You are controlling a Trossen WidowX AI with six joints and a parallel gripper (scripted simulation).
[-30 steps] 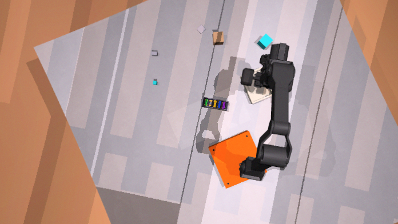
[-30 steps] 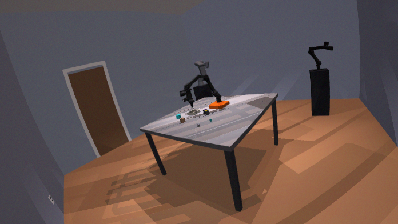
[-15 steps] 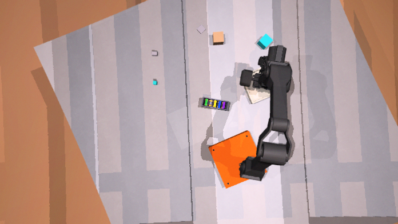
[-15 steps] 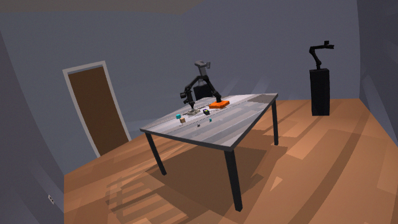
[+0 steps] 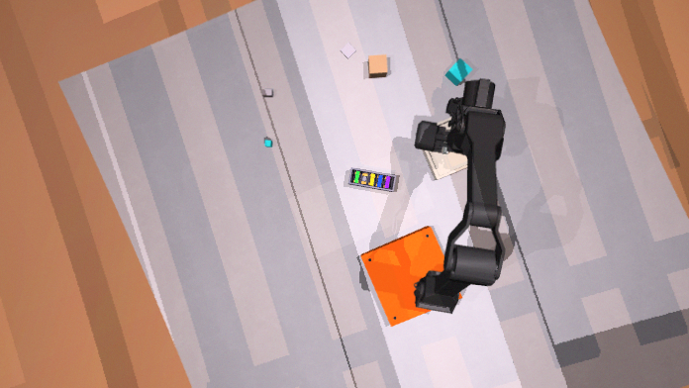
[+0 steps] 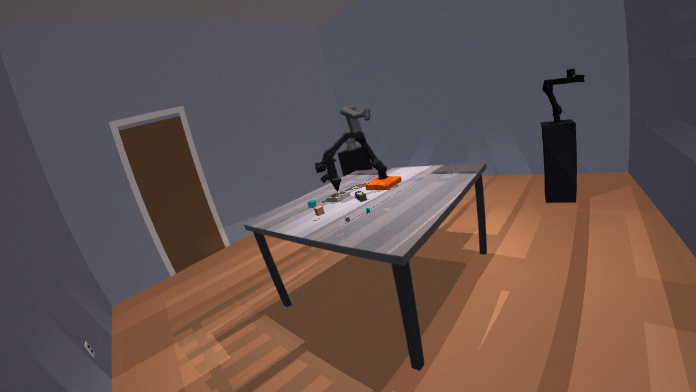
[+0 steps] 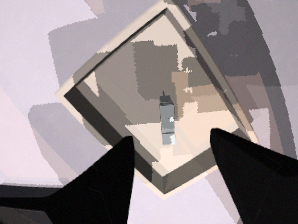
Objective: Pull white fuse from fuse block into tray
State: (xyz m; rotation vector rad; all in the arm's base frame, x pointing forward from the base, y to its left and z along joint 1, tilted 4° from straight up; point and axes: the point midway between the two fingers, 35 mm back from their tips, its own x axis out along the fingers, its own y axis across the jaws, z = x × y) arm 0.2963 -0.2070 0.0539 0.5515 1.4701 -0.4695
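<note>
My arm [image 5: 482, 168] reaches out from my base, wrist bent down; my end effector [image 7: 174, 163] hangs with fingers parted, gripping nothing.

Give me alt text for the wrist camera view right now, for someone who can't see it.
A small white fuse lies inside a shallow cream tray, seen from above. The open gripper hangs over it, its two dark fingers spread apart and holding nothing.

White fuse [image 7: 166, 120] flat inside cream tray [image 7: 85, 102].
</note>
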